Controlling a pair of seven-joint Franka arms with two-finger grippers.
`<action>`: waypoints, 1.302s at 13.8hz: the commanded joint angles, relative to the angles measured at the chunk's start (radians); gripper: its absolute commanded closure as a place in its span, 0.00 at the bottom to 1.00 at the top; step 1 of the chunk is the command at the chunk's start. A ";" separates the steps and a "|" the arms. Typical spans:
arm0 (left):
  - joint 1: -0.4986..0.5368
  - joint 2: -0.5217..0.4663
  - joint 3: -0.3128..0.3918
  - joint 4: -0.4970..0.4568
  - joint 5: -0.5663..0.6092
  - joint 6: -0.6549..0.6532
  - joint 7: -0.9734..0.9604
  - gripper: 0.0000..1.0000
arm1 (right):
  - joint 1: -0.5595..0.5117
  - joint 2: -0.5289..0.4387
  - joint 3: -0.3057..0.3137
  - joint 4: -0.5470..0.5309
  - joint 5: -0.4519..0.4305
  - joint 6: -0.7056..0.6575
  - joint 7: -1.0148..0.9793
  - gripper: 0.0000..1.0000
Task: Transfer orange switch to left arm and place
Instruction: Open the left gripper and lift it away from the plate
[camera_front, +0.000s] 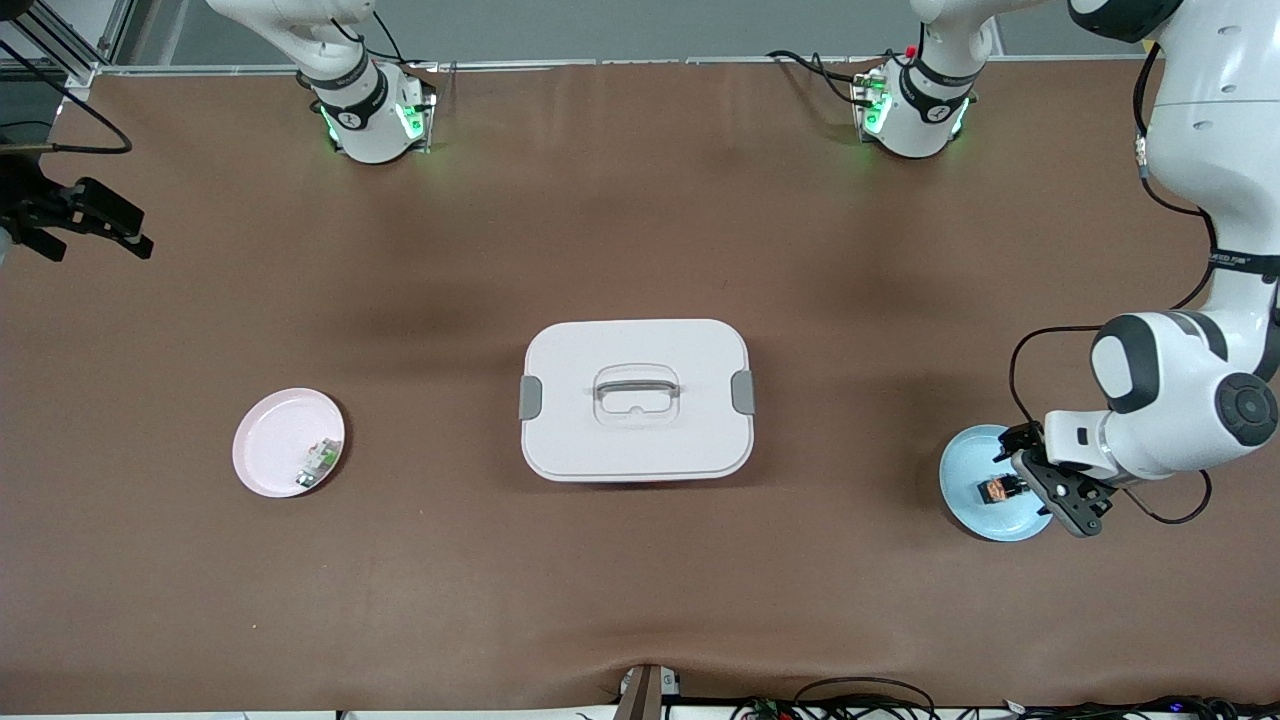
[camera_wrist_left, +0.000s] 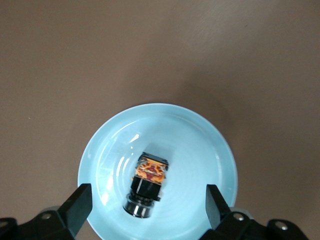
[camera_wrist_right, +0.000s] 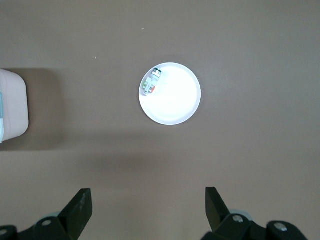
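Note:
The orange switch (camera_front: 995, 490) lies on its side in a light blue plate (camera_front: 975, 515) toward the left arm's end of the table. In the left wrist view the switch (camera_wrist_left: 147, 182) shows a black body and an orange face. My left gripper (camera_front: 1028, 478) hangs low over the blue plate, open, its fingers (camera_wrist_left: 80, 202) on either side of the switch without touching it (camera_wrist_left: 147, 202). My right gripper (camera_front: 120, 228) is open and empty (camera_wrist_right: 147, 202), high over the table at the right arm's end. The white box (camera_front: 636, 400) stands closed in the middle of the table.
A pink plate (camera_front: 275, 440) lies toward the right arm's end and holds a small white-and-green component (camera_front: 318, 462). It also shows in the right wrist view (camera_wrist_right: 172, 97), with a corner of the box (camera_wrist_right: 12, 107). Cables run along the table's near edge (camera_front: 850, 700).

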 joint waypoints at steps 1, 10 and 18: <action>0.010 -0.094 -0.007 0.024 -0.026 -0.158 -0.078 0.00 | -0.015 0.004 0.012 0.028 -0.018 -0.024 0.015 0.00; -0.013 -0.334 -0.048 0.037 -0.010 -0.480 -0.734 0.00 | -0.020 0.007 0.018 0.064 -0.017 -0.181 0.009 0.00; -0.010 -0.518 -0.070 0.038 -0.010 -0.595 -1.062 0.00 | -0.022 0.005 0.015 0.095 -0.007 -0.212 0.004 0.00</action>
